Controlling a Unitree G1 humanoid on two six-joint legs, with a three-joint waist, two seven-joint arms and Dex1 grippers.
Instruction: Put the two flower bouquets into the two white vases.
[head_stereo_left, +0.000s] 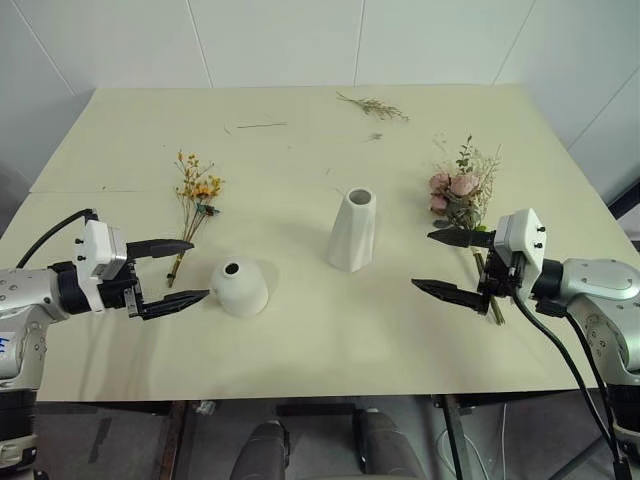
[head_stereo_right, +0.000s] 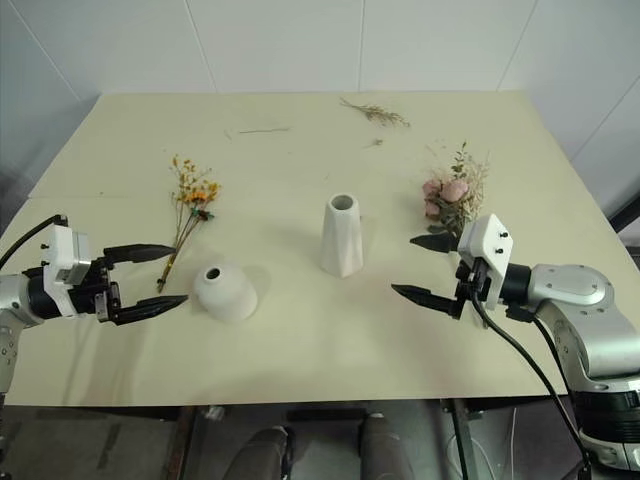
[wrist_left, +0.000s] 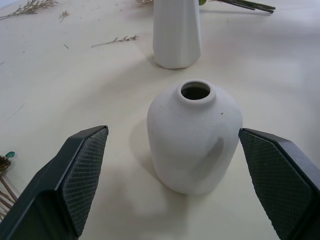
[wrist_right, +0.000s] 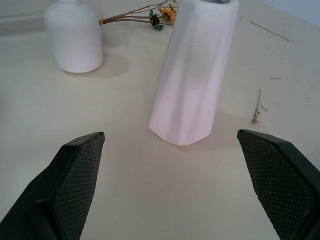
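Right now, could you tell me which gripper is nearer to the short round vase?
The left. The left gripper hangs open just beside the short round vase, on its left. The right gripper is open across the table, beyond the tall vase, near the pink bouquet.

Head pair looks down over table (head_stereo_left: 300, 350); wrist cameras low, both facing vases.

No text, label, brand, number or sign can be read on anything here.
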